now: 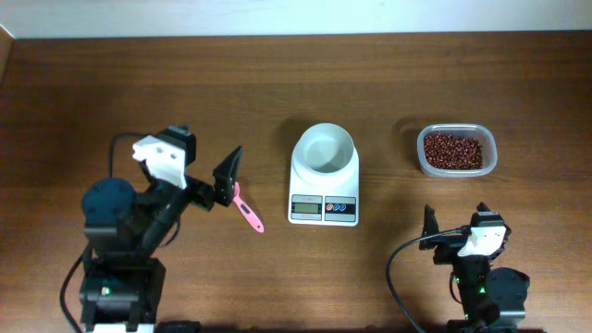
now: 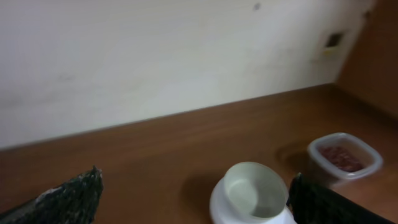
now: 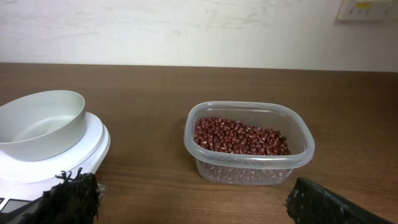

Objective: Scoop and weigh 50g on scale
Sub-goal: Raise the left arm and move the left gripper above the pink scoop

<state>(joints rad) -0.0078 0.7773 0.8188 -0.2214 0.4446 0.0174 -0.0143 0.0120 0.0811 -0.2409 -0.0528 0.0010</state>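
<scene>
You face a dark wooden table [image 1: 139, 83] set against a white wall [image 3: 186, 28], with the scale [image 1: 324, 190] at its centre, the red-brown beans [image 1: 453, 151] in a clear tub [image 1: 457, 173] to the scale's right, and the left gripper [image 1: 220, 180] and right gripper [image 1: 455, 222] both spread wide, holding nothing.

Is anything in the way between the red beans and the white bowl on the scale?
No, nothing visible. Only bare table lies between the tub of beans and the empty bowl on the scale.

Scale [image 2: 252, 194] and tub [image 2: 374, 156] of beans [image 2: 341, 157] beyond 2 spread fingers [image 2: 67, 200].
</scene>
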